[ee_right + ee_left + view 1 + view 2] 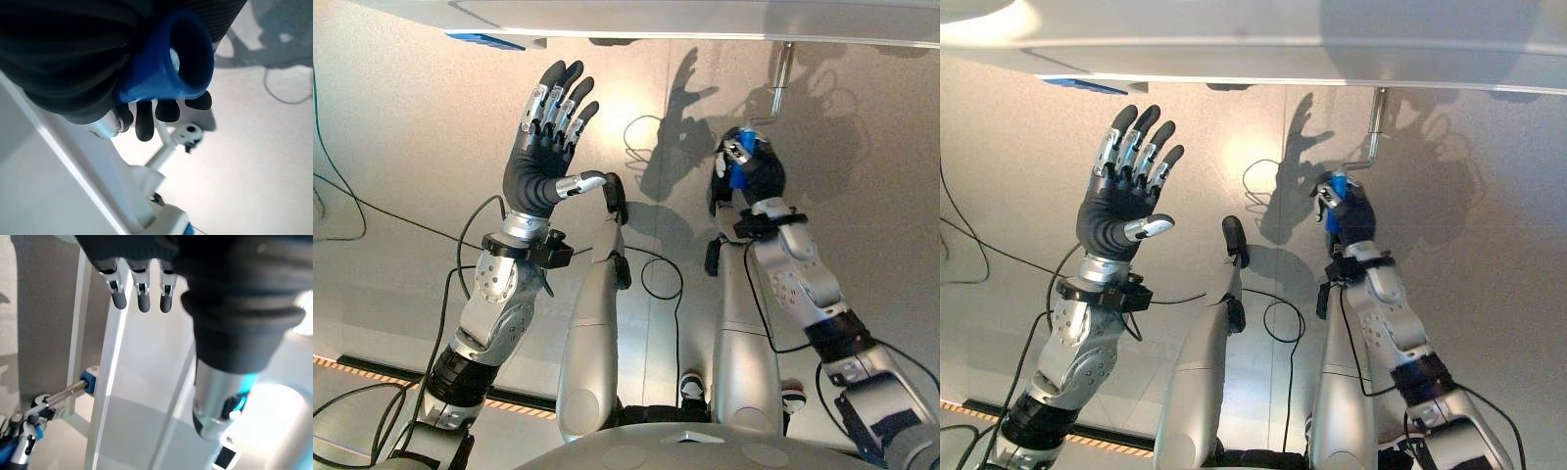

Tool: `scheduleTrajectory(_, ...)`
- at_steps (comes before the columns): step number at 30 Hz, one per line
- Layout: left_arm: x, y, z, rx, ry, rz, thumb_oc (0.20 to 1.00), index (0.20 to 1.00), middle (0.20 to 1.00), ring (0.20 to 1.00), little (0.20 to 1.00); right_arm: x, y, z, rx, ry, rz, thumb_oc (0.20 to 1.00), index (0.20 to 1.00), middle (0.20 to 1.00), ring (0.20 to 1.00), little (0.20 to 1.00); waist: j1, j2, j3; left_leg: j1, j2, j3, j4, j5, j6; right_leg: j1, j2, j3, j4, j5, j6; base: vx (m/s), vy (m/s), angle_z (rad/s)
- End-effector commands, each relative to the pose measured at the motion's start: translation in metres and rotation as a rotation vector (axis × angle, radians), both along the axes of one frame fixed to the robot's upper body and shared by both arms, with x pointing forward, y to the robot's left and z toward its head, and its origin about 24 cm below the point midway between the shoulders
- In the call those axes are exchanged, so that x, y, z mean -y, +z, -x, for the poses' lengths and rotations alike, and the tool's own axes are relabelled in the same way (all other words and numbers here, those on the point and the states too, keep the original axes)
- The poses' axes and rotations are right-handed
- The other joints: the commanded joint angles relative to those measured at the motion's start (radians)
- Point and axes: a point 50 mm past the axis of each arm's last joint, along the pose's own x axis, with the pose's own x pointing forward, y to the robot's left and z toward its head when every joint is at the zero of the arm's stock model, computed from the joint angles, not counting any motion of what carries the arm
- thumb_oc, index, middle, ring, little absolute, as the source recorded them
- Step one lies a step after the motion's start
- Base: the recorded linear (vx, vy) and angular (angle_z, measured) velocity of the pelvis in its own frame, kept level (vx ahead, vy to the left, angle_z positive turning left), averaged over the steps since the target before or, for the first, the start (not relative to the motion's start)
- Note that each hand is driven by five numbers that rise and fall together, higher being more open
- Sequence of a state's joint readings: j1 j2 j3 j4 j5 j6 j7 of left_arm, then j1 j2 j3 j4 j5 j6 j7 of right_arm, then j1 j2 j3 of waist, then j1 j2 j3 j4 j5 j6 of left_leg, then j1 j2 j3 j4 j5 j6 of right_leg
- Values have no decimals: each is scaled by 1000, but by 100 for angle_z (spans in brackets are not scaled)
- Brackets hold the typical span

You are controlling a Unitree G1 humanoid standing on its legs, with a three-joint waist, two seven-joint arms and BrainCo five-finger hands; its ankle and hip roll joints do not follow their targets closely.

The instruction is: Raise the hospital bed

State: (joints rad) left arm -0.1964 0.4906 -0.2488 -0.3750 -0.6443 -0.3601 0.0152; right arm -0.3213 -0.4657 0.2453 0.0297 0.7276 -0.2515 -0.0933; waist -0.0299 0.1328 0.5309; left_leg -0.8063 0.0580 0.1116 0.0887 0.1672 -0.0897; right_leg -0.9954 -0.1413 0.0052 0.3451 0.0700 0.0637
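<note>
Right hand [1344, 210] round blue crank handle [168, 68]

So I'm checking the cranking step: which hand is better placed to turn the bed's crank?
The right hand: its fingers are already curled round the blue crank handle under the bed. The left hand is raised with fingers spread, holding nothing, well away from the crank.

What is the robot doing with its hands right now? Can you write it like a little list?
right hand: fingers curled round the blue handle
blue handle: sits at the end of a metal crank that goes up to the bed
bed: pale frame edge running above both hands
left hand: raised, fingers straight, holding nothing
floor: pale, under the bed
</note>
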Motion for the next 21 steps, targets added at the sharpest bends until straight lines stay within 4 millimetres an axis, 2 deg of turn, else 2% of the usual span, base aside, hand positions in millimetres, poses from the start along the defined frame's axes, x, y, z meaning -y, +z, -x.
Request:
scheduleTrajectory(1,-6,20,22,142,-28,-8,1000,1000,1000,1000,1000,16,83,32,506,-69,-182,200,200,200,200,200,-52,-45,-11,32,-48,-18,95,-118,27,109,21,13,-112,6,97,10,-104,-6)
scheduleTrajectory(7,-9,22,23,148,-27,10,1000,1000,1000,1000,1000,40,77,34,495,-195,-236,200,200,200,200,200,-67,-62,-11,57,-32,-9,78,-114,20,107,44,21,-99,-4,90,2,-80,-7)
scheduleTrajectory(10,-11,23,24,154,-25,30,1000,1000,1000,1000,1000,64,73,34,496,-328,-319,200,200,200,200,200,-75,-68,-11,80,-22,-11,54,-106,14,113,58,22,-100,-10,87,-2,-81,-7)
scheduleTrajectory(11,-12,24,24,158,-24,30,1000,1000,1000,1000,1000,64,74,34,500,-327,-320,200,200,200,200,200,-75,-69,-11,72,-22,-10,53,-98,14,106,58,24,-104,-1,86,7,-56,-8)
scheduleTrajectory(13,-14,26,24,162,-22,47,1000,1000,1000,1000,1000,87,70,32,481,-473,-333,200,200,200,200,200,-78,-68,-11,89,-16,-14,32,-90,9,110,66,21,-106,-3,85,10,-51,-6)
scheduleTrajectory(16,-13,26,24,164,-30,58,1000,1000,1000,1000,1000,99,66,30,461,-550,-331,200,200,200,200,200,-79,-68,-11,96,-14,-13,26,-88,7,112,67,19,-107,-5,84,2,-29,-1)
scheduleTrajectory(17,-12,26,24,163,-36,64,1000,1000,1000,1000,1000,115,60,28,421,-660,-322,200,200,200,200,200,-80,-67,-11,107,-15,-17,25,-96,6,121,68,16,-104,-16,85,-8,-46,-2)
scheduleTrajectory(19,-12,26,24,163,-36,66,1000,1000,1000,1000,1000,130,54,26,374,-763,-295,200,200,200,200,200,-78,-65,-11,108,-15,-20,23,-96,6,121,68,15,-103,-18,84,13,-24,0)
scheduleTrajectory(20,-12,27,24,168,-35,67,1000,1000,1000,1000,1000,130,56,25,379,-763,-296,200,200,200,200,200,-78,-65,-11,98,-15,-19,22,-87,6,113,68,16,-107,-6,83,0,0,0)
scheduleTrajectory(21,-12,26,25,160,-41,65,1000,1000,1000,1000,1000,144,47,23,318,-845,-290,200,200,200,200,200,-75,-63,-11,101,-15,-21,21,-88,5,114,65,13,-104,-8,82,0,0,0)
